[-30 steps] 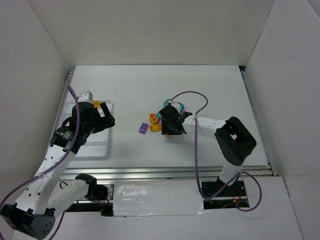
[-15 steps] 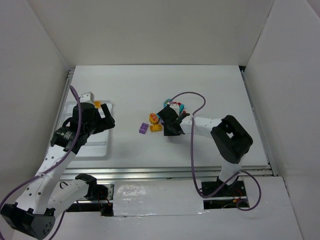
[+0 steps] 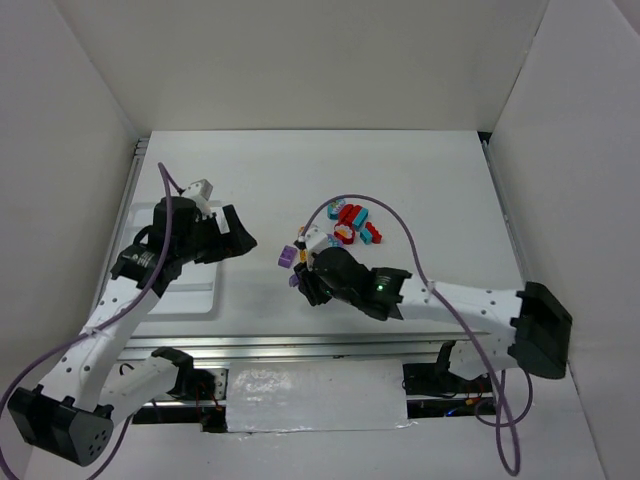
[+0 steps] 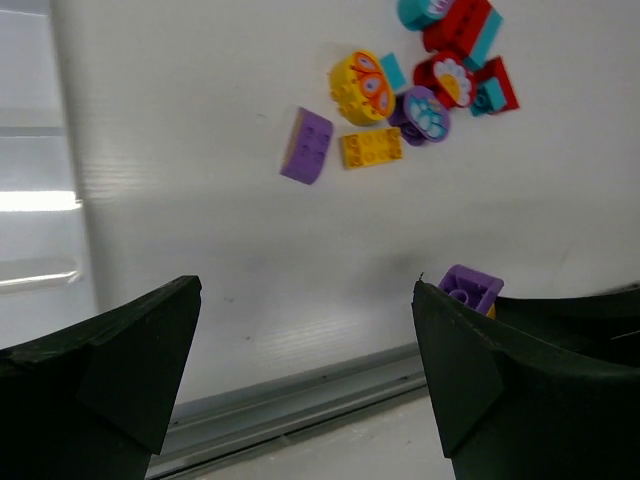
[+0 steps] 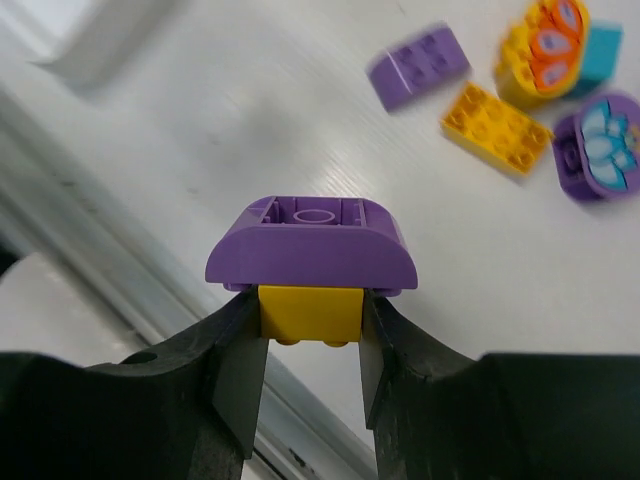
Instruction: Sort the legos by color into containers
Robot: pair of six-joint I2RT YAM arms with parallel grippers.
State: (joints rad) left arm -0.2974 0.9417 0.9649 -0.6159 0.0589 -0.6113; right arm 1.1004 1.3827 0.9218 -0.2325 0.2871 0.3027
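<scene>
My right gripper (image 5: 310, 322) is shut on a small yellow brick (image 5: 310, 310) with a purple rounded brick (image 5: 310, 245) stuck on top. It holds them above the table, near-left of the pile (image 3: 298, 278). Loose legos lie beyond: a purple brick (image 5: 420, 65), a flat yellow brick (image 5: 497, 128), a yellow round one (image 5: 545, 45) and a purple round one (image 5: 600, 145). Red and teal bricks (image 3: 352, 220) lie farther right. My left gripper (image 3: 237, 240) is open and empty, just right of the white tray (image 3: 195, 300). The pile (image 4: 371, 147) shows ahead of it.
The tray's compartments (image 4: 30, 200) lie at the far left, mostly under my left arm. A metal rail (image 3: 300, 345) runs along the table's near edge. White walls enclose the table on three sides.
My right gripper has left the pile and moved near-left, carrying the stacked yellow and purple bricks. My left gripper has moved right, off the tray toward the middle.
</scene>
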